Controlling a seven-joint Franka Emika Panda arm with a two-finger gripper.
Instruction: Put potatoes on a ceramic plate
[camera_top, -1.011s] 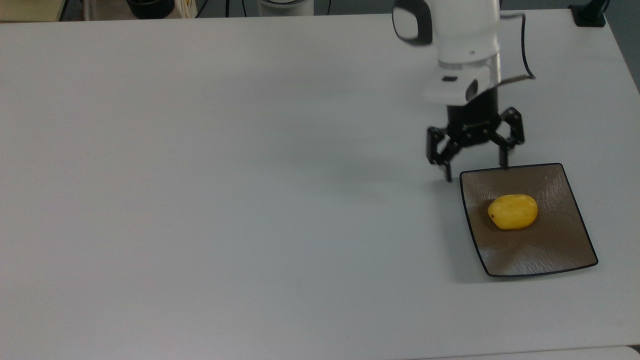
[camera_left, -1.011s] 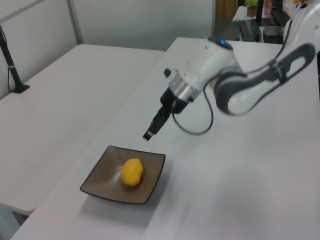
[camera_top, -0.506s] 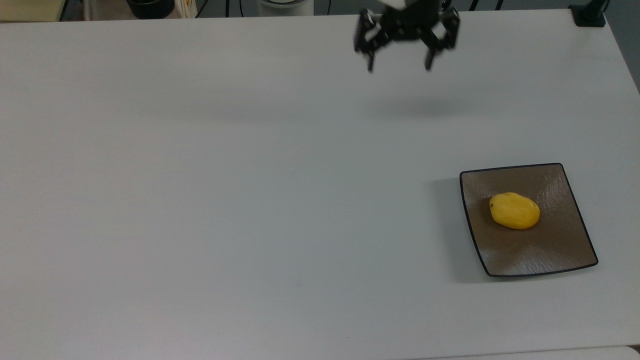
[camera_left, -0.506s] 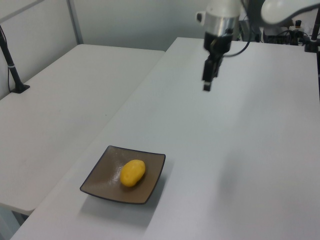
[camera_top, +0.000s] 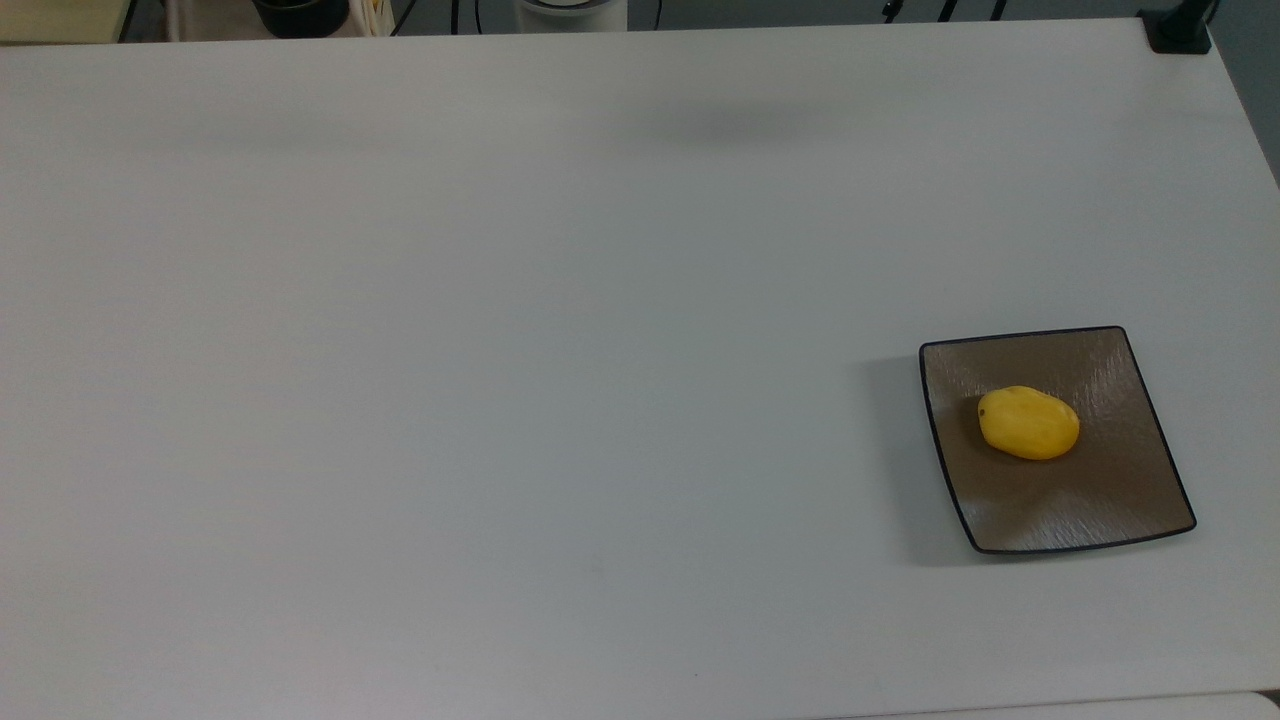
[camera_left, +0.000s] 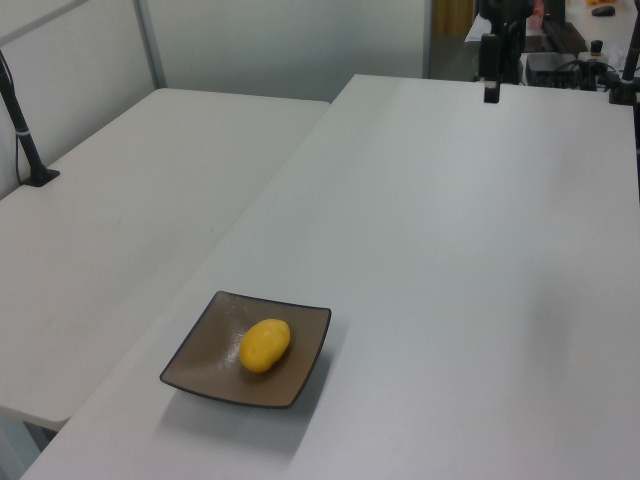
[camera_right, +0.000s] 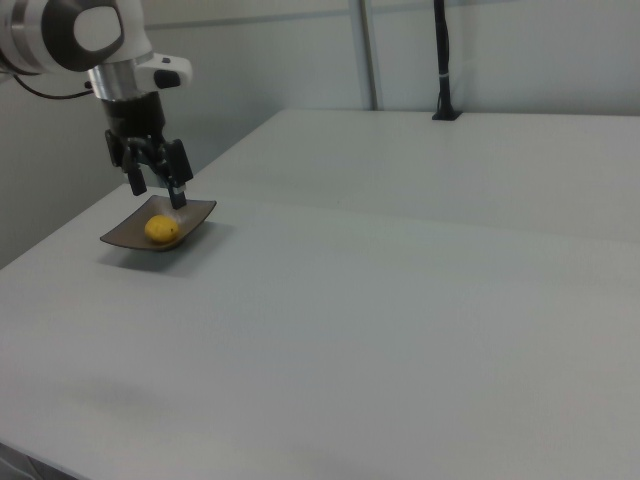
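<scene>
Partly cut off at the left view's top, the gripper (camera_left: 491, 85) hangs side-on by the tabletop's far edge; the right view shows its jaws spread wide, holding nothing. White tabletop (camera_top: 500, 350), grey walls. The potato (camera_top: 1028, 422) lies mid-plate — the brown ceramic plate (camera_top: 1090, 510) sits nr a tabletop corner. Black post (camera_left: 25, 140) on the adjacent table.

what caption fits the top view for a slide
Yellow potato resting on the square brown ceramic plate near the top view's right edge of a white table.
</scene>
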